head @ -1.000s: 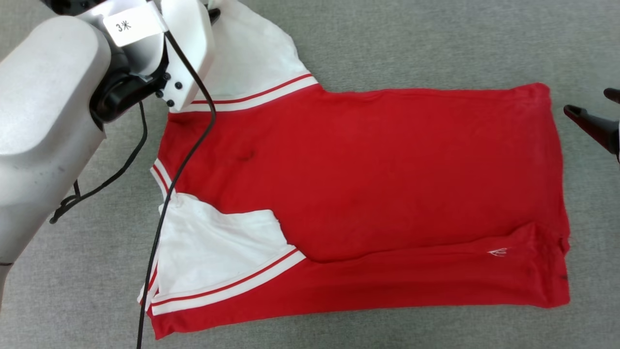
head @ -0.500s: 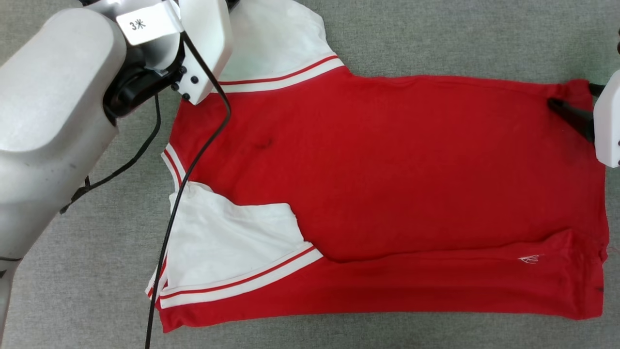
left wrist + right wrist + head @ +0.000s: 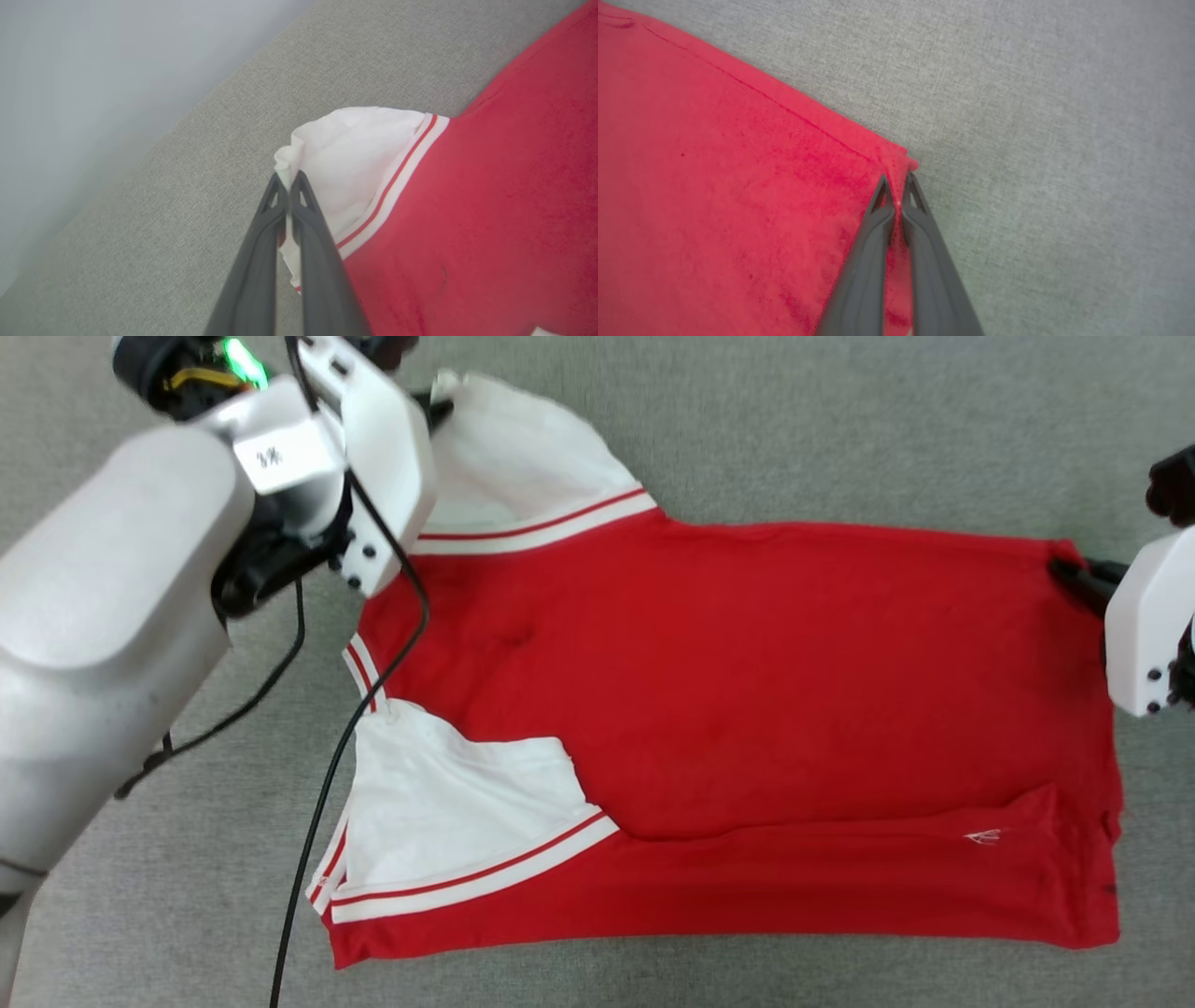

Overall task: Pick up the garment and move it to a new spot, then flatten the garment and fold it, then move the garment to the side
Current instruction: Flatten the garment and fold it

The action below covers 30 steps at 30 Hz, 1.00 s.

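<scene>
The garment (image 3: pixel 747 709), a red T-shirt with white sleeves and striped trim, lies spread on the grey surface, its near long edge folded over the body. My left gripper (image 3: pixel 439 409) is shut on the tip of the far white sleeve (image 3: pixel 355 144), pinched between its fingers (image 3: pixel 289 182). At the far right corner of the hem, my right gripper (image 3: pixel 1064 571) is shut on the red fabric (image 3: pixel 738 186), its fingertips (image 3: pixel 896 184) closed over the corner. A tiny white logo (image 3: pixel 982 837) shows near the hem.
Grey fabric-covered surface (image 3: pixel 840 420) runs all around the shirt. A black cable (image 3: pixel 327 784) hangs from my left arm (image 3: pixel 103 635) across the shirt's collar side. A pale wall or edge (image 3: pixel 70 70) borders the surface in the left wrist view.
My right gripper came in from the right with its fingers apart and has closed on the hem's far corner. The left gripper keeps its grip on the sleeve. The camera has shifted.
</scene>
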Available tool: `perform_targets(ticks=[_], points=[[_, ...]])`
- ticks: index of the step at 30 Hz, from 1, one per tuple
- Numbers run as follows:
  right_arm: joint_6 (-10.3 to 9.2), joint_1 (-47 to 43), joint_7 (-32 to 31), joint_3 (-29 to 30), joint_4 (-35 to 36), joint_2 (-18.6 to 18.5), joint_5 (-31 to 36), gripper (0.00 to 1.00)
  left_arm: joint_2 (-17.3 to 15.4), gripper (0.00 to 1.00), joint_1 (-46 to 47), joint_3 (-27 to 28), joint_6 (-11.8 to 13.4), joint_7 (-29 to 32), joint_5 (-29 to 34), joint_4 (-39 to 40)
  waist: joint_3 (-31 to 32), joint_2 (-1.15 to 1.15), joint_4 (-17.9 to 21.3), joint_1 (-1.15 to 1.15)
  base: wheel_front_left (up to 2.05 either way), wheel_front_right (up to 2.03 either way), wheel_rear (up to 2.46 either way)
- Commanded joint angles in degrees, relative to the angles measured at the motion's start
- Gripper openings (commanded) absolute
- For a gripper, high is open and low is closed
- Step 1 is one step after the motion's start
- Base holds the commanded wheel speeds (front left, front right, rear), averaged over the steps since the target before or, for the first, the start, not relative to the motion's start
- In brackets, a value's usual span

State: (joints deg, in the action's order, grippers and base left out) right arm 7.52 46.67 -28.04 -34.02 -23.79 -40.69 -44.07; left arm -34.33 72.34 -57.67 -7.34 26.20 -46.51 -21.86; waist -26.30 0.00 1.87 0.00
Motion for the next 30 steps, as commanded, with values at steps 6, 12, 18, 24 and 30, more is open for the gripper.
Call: perform_targets(ticks=[6,12,18,24,30], points=[[-0.07,-5.36,5.26,-1.67,2.25,-1.68,-0.77,0.00,-3.07,0.00,-7.31,-1.44,0.34,-1.80,-1.64,2.57,7.40,0.00,0.32,0.00,0.00,0.00,0.00],[-0.07,-11.60,8.59,-1.18,5.15,-2.79,-0.90,0.00,-6.13,0.00,-14.86,-2.00,3.20,-3.26,-3.63,7.27,11.11,0.00,0.21,0.00,0.00,0.00,0.00],[-0.07,-18.23,10.20,0.16,7.86,-2.79,0.31,0.00,-8.76,0.00,-22.28,-2.62,6.40,-4.31,-5.77,11.83,14.07,0.00,0.00,0.00,0.00,0.00,0.00],[-0.07,-25.35,10.45,2.68,11.09,-2.61,0.93,0.00,-10.86,0.00,-28.65,-4.03,8.55,-4.58,-7.71,14.32,16.67,0.00,-0.29,0.00,0.00,0.00,0.00],[-0.07,-32.86,10.86,6.59,13.97,-1.66,1.02,0.00,-12.36,0.00,-34.24,-5.05,10.35,-5.59,-9.44,15.67,17.93,0.00,-0.57,0.00,0.00,0.00,0.00]])
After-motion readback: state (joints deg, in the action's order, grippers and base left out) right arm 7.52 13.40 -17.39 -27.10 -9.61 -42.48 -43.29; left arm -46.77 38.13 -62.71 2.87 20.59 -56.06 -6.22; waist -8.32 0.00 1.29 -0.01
